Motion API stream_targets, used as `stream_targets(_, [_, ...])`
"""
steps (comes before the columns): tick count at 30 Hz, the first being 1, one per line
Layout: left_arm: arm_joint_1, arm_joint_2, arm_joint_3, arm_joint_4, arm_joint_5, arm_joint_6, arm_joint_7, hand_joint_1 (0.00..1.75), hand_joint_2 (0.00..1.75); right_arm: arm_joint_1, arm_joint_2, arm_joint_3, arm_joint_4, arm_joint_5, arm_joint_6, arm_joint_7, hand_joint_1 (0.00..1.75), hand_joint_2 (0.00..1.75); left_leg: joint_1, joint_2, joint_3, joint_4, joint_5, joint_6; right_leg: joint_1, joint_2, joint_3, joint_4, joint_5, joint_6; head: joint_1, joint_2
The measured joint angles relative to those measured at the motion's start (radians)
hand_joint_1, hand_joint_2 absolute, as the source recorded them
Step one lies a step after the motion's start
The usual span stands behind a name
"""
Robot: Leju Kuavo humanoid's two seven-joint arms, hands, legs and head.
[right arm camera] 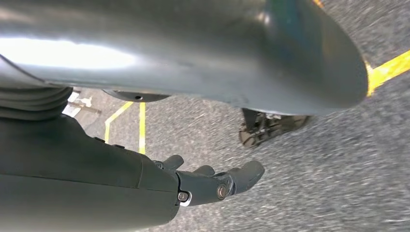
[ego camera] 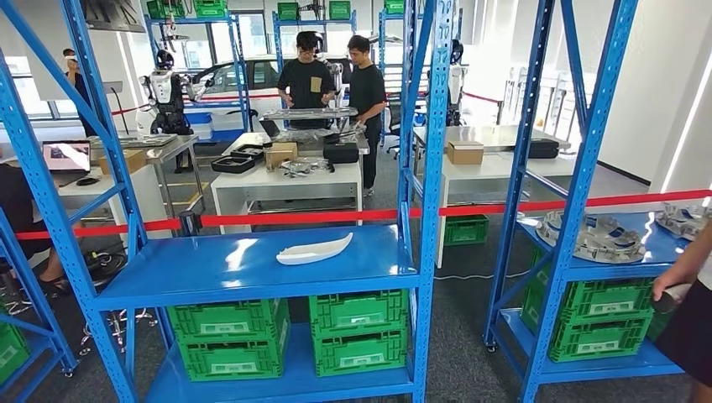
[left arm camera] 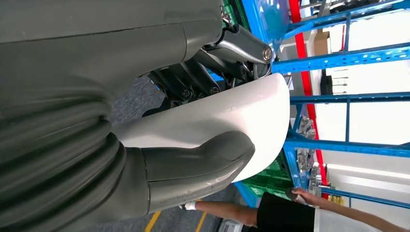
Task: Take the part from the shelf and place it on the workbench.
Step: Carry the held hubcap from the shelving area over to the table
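1. At the left and centre of the head view stands the blue shelf [ego camera: 185, 269]. A long white piece [ego camera: 315, 249] lies flat on its deck, just left of the frame's middle. It looks like a twin of what you are carrying, so don't take it for the one in hand.
2. That shelf piece has its long axis running roughly across the frame, along the shelf front. Its slim tip points toward the upper right and its blunter end toward the lower left.
3. Your left hand [left arm camera: 159, 169] is gripping the white part [left arm camera: 241, 121]. The thick thumb presses one face and the dark fingers [left arm camera: 193, 84] back the other. I judge the pinch across the faces suits a thin, curved shell.
4. The held part's long axis runs out from the hand, and its broad rounded end sticks out past the thumb toward the blue shelving. The wrist picture is turned, so I cannot tell how level it is.
5. Beyond the red tape [ego camera: 302, 218], at upper centre of the head view, is the white workbench [ego camera: 285, 180] with two people behind it. It is well apart from you, so the placing is not yet done.
6. Your right hand [right arm camera: 203, 186] holds nothing. Its fingers are loosely extended above the grey floor [right arm camera: 314, 183], and it hangs idle, free to steady you.
7. At the right edge of the head view a person's arm [ego camera: 684, 264] reaches in near the second shelf; mind it.
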Motion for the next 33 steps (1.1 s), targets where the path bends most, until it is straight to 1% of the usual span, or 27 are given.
stream_targets(1, [0.000, 0.000, 0.000, 0.000, 0.000, 0.000, 0.000, 1.75, 1.75, 0.000, 0.000, 0.000, 0.000, 0.000, 0.000, 0.000, 0.00, 0.00, 0.002, 0.000, 0.002, 0.038, 0.000, -0.003, 0.000, -0.001, -0.015, 0.001, 0.013, 0.002, 0.000, 0.000])
stream_targets(2, [0.000, 0.000, 0.001, 0.000, 0.000, 0.000, 0.000, 1.75, 1.75, 0.000, 0.000, 0.000, 0.000, 0.000, 0.000, 0.000, 0.00, 0.00, 0.004, 0.000, 0.018, 0.047, 0.022, -0.004, 0.000, -0.001, -0.031, 0.003, 0.025, 0.004, -0.001, 0.000])
stream_targets(3, [0.000, 0.000, 0.001, 0.000, -0.002, 0.000, 0.000, 1.75, 1.75, 0.000, 0.000, 0.000, 0.000, -0.001, -0.001, 0.000, 0.00, 0.00, 0.005, 0.000, 0.050, 0.022, 0.054, -0.003, 0.000, -0.002, -0.046, 0.004, 0.038, 0.007, -0.001, 0.000])
stream_targets(4, [0.000, 0.000, 0.002, 0.000, -0.006, 0.000, -0.001, 1.75, 1.75, 0.000, 0.000, 0.000, 0.000, -0.002, -0.002, -0.002, 0.00, 0.00, 0.006, 0.000, 0.100, -0.034, 0.078, -0.002, 0.000, -0.002, -0.059, 0.006, 0.050, 0.010, -0.001, 0.000])
stream_targets(6, [-0.002, 0.000, 0.005, -0.002, -0.017, 0.003, -0.006, 1.75, 1.75, 0.000, 0.000, 0.000, 0.000, -0.008, -0.004, -0.010, 0.00, 0.00, 0.003, -0.002, 0.207, -0.186, 0.072, 0.007, 0.001, -0.001, -0.079, 0.010, 0.070, 0.019, -0.001, 0.000])
stream_targets(7, [-0.003, 0.000, 0.010, -0.004, -0.022, 0.007, -0.009, 1.75, 1.75, 0.000, 0.000, 0.000, 0.000, -0.010, -0.003, -0.015, 0.00, 0.00, 0.000, -0.003, 0.238, -0.240, 0.058, 0.013, 0.001, -0.001, -0.084, 0.010, 0.081, 0.024, 0.000, 0.000])
stream_targets(8, [-0.004, 0.000, 0.018, -0.004, -0.024, 0.011, -0.012, 1.75, 1.75, 0.001, 0.000, 0.000, 0.000, -0.011, -0.001, -0.019, 0.00, 0.00, -0.003, -0.003, 0.249, -0.270, 0.049, 0.022, 0.001, -0.001, -0.087, 0.008, 0.092, 0.030, 0.000, 0.000])
stream_targets(10, [-0.006, 0.000, 0.042, -0.004, -0.026, 0.017, -0.018, 1.75, 1.75, 0.005, 0.001, 0.000, 0.000, -0.008, 0.007, -0.028, 0.00, 0.00, -0.006, 0.000, 0.234, -0.278, 0.062, 0.042, -0.004, 0.001, -0.094, 0.005, 0.104, 0.043, 0.001, 0.000])
stream_targets(11, [-0.008, 0.000, 0.056, -0.004, -0.027, 0.019, -0.020, 1.75, 1.75, 0.008, 0.001, 0.000, 0.000, -0.006, 0.012, -0.035, 0.00, 0.00, -0.006, 0.002, 0.223, -0.279, 0.074, 0.052, -0.006, 0.002, -0.102, 0.017, 0.085, 0.049, 0.002, 0.000])
stream_targets(12, [-0.010, 0.000, 0.068, -0.004, -0.029, 0.020, -0.022, 1.75, 1.75, 0.010, 0.001, 0.000, 0.000, -0.004, 0.017, -0.045, 0.00, 0.00, -0.004, 0.004, 0.211, -0.280, 0.087, 0.061, -0.007, 0.004, -0.113, 0.048, 0.045, 0.053, 0.003, 0.000])
stream_targets(14, [-0.013, 0.001, 0.089, -0.002, -0.031, 0.020, -0.024, 1.75, 1.75, 0.010, 0.002, 0.000, 0.000, -0.005, 0.023, -0.064, 0.00, 0.00, -0.005, 0.006, 0.182, -0.278, 0.112, 0.069, -0.009, 0.005, -0.141, 0.161, -0.065, 0.058, 0.005, 0.000])
stream_targets(15, [-0.013, 0.001, 0.096, 0.001, -0.031, 0.018, -0.024, 1.75, 1.75, 0.008, 0.002, 0.000, 0.000, -0.005, 0.024, -0.069, 0.00, 0.00, -0.007, 0.007, 0.166, -0.276, 0.125, 0.070, -0.009, 0.005, -0.151, 0.224, -0.100, 0.059, 0.005, 0.000])
stream_targets(16, [-0.013, 0.001, 0.101, 0.004, -0.033, 0.016, -0.025, 1.75, 1.75, 0.007, 0.002, 0.000, 0.000, -0.006, 0.025, -0.071, 0.00, 0.00, -0.008, 0.008, 0.148, -0.272, 0.138, 0.070, -0.008, 0.005, -0.151, 0.271, -0.109, 0.059, 0.005, 0.000])
stream_targets(17, [-0.014, 0.001, 0.104, 0.008, -0.035, 0.015, -0.026, 1.75, 1.75, 0.006, 0.002, 0.000, 0.000, -0.007, 0.025, -0.072, 0.00, 0.00, -0.008, 0.008, 0.129, -0.267, 0.150, 0.069, -0.007, 0.006, -0.138, 0.290, -0.094, 0.058, 0.006, 0.000])
stream_targets(18, [-0.015, 0.001, 0.105, 0.011, -0.038, 0.016, -0.027, 1.75, 1.75, 0.005, 0.002, 0.000, 0.000, -0.009, 0.024, -0.071, 0.00, 0.00, -0.008, 0.008, 0.109, -0.259, 0.160, 0.067, -0.007, 0.006, -0.109, 0.274, -0.065, 0.055, 0.006, 0.000])
stream_targets(19, [-0.017, 0.001, 0.107, 0.014, -0.041, 0.019, -0.029, 1.75, 1.75, 0.004, 0.002, 0.000, 0.000, -0.012, 0.023, -0.071, 0.00, 0.00, -0.008, 0.008, 0.090, -0.251, 0.169, 0.064, -0.005, 0.006, -0.060, 0.220, -0.042, 0.051, 0.006, 0.000])
stream_targets(21, [-0.023, 0.000, 0.115, 0.016, -0.041, 0.025, -0.030, 1.75, 1.75, -0.001, 0.001, 0.000, 0.000, -0.013, 0.016, -0.061, 0.00, 0.00, -0.010, 0.010, 0.062, -0.238, 0.183, 0.056, 0.000, 0.007, 0.043, 0.075, -0.046, 0.041, 0.006, 0.000])
stream_targets(22, [-0.026, 0.000, 0.121, 0.016, -0.038, 0.027, -0.029, 1.75, 1.75, -0.003, 0.001, 0.000, 0.000, -0.013, 0.011, -0.051, 0.00, 0.00, -0.010, 0.011, 0.054, -0.235, 0.192, 0.050, 0.003, 0.007, 0.075, 0.020, -0.059, 0.037, 0.006, 0.000])
stream_targets(23, [-0.029, 0.000, 0.126, 0.016, -0.034, 0.028, -0.027, 1.75, 1.75, -0.003, 0.001, 0.000, 0.000, -0.012, 0.006, -0.039, 0.00, 0.00, -0.009, 0.013, 0.050, -0.236, 0.201, 0.045, 0.006, 0.007, 0.086, -0.007, -0.068, 0.033, 0.006, 0.000])
stream_targets(25, [-0.031, 0.001, 0.134, 0.018, -0.021, 0.022, -0.021, 1.75, 1.75, -0.001, 0.002, 0.000, 0.000, -0.011, 0.002, -0.022, 0.00, 0.00, -0.008, 0.013, 0.043, -0.239, 0.214, 0.033, 0.005, 0.005, 0.076, -0.019, -0.054, 0.025, 0.005, 0.000])
stream_targets(26, [-0.031, 0.001, 0.137, 0.019, -0.015, 0.016, -0.018, 1.75, 1.75, -0.001, 0.004, 0.000, 0.000, -0.012, 0.000, -0.019, 0.00, 0.00, -0.007, 0.010, 0.036, -0.232, 0.202, 0.026, 0.003, 0.004, 0.068, -0.022, -0.044, 0.019, 0.005, 0.000])
stream_targets(27, [-0.031, 0.001, 0.140, 0.021, -0.008, 0.009, -0.015, 1.75, 1.75, -0.001, 0.005, 0.000, 0.000, -0.012, 0.000, -0.018, 0.00, 0.00, -0.005, 0.007, 0.025, -0.209, 0.173, 0.019, 0.000, 0.002, 0.059, -0.025, -0.032, 0.012, 0.003, 0.000])
stream_targets(28, [-0.031, 0.001, 0.143, 0.023, -0.004, 0.003, -0.012, 1.75, 1.75, -0.002, 0.006, 0.000, 0.000, -0.011, -0.001, -0.016, 0.00, 0.00, -0.002, 0.004, 0.011, -0.166, 0.126, 0.011, -0.002, 0.000, 0.048, -0.026, -0.021, 0.007, 0.002, 0.000])
stream_targets(30, [-0.031, 0.001, 0.144, 0.033, 0.001, -0.008, -0.007, 1.75, 1.75, -0.002, 0.006, 0.000, 0.000, -0.010, -0.001, -0.012, 0.00, 0.00, 0.004, 0.002, -0.016, -0.045, 0.038, -0.001, -0.002, 0.000, 0.024, -0.024, -0.001, 0.003, 0.000, 0.000])
stream_targets(31, [-0.031, 0.000, 0.144, 0.039, 0.002, -0.013, -0.005, 1.75, 1.75, -0.002, 0.006, 0.000, 0.000, -0.009, -0.001, -0.012, 0.00, 0.00, 0.006, 0.002, -0.020, 0.005, 0.022, -0.005, -0.002, 0.000, 0.010, -0.022, 0.009, 0.005, 0.000, 0.000])
stream_targets(32, [-0.031, -0.001, 0.144, 0.045, 0.002, -0.016, -0.003, 1.75, 1.75, -0.002, 0.006, 0.000, 0.000, -0.009, 0.000, -0.016, 0.00, 0.00, 0.009, 0.002, -0.013, 0.029, 0.029, -0.008, -0.003, 0.000, -0.006, -0.019, 0.019, 0.007, -0.001, 0.000])
stream_targets(33, [-0.031, -0.002, 0.143, 0.050, 0.002, -0.018, -0.002, 1.75, 1.75, -0.002, 0.006, 0.000, 0.000, -0.009, 0.001, -0.024, 0.00, 0.00, 0.012, 0.003, 0.010, 0.020, 0.053, -0.010, -0.004, 0.000, -0.022, -0.015, 0.028, 0.011, -0.001, 0.000])
